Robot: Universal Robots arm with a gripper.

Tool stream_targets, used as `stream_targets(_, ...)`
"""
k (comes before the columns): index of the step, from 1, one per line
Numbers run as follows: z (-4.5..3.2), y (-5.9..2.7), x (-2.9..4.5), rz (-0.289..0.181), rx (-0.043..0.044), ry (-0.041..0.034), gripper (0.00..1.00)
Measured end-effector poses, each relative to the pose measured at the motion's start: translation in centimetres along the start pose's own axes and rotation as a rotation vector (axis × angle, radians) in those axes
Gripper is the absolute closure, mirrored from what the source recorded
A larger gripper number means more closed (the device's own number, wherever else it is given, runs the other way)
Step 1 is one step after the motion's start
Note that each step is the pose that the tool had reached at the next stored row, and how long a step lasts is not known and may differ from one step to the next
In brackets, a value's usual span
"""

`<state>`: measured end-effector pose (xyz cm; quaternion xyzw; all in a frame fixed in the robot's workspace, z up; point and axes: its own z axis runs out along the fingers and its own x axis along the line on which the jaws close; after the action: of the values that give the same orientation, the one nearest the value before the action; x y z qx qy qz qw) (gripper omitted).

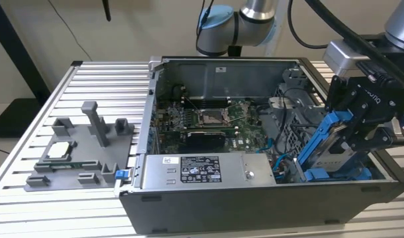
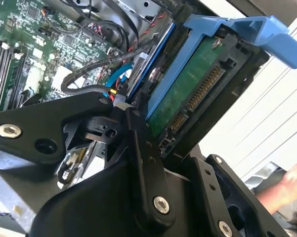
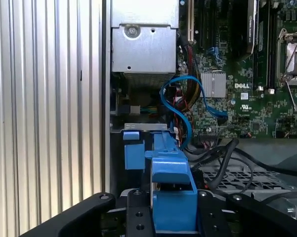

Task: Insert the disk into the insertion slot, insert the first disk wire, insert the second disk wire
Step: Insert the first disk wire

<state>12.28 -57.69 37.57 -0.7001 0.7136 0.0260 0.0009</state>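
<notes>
The pincer (image 1: 356,133) is gripping the disk (image 1: 336,154), which is hanging tilted, its long axis sloping down toward the insertion slot (image 1: 334,174), probably just below its lower end, in the computer case (image 1: 255,208).

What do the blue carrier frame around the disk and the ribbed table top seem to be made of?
The carrier frame on the disk looks like moulded plastic: bright blue, slightly glossy, with rounded edges. The table top seems to be metal, probably aluminium: silver-grey slats with a dull sheen and straight grooves.
</notes>
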Motion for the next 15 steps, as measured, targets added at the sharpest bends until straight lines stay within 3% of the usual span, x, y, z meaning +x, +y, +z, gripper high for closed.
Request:
stream_targets(7, 0.03, -0.01, 0.0, 0.0, 0.0003, -0.0002, 1.0)
stream_targets(8, 0.03, 0.0, 0.0, 0.0, 0.0001, -0.0001, 0.0)
stream_targets(11, -0.13, 0.01, 0.0, 0.0, -0.0002, -0.0002, 0.0)
stream_targets(15, -1.0, 0.04, -0.04, 0.0, -0.0005, -0.0002, 0.0)
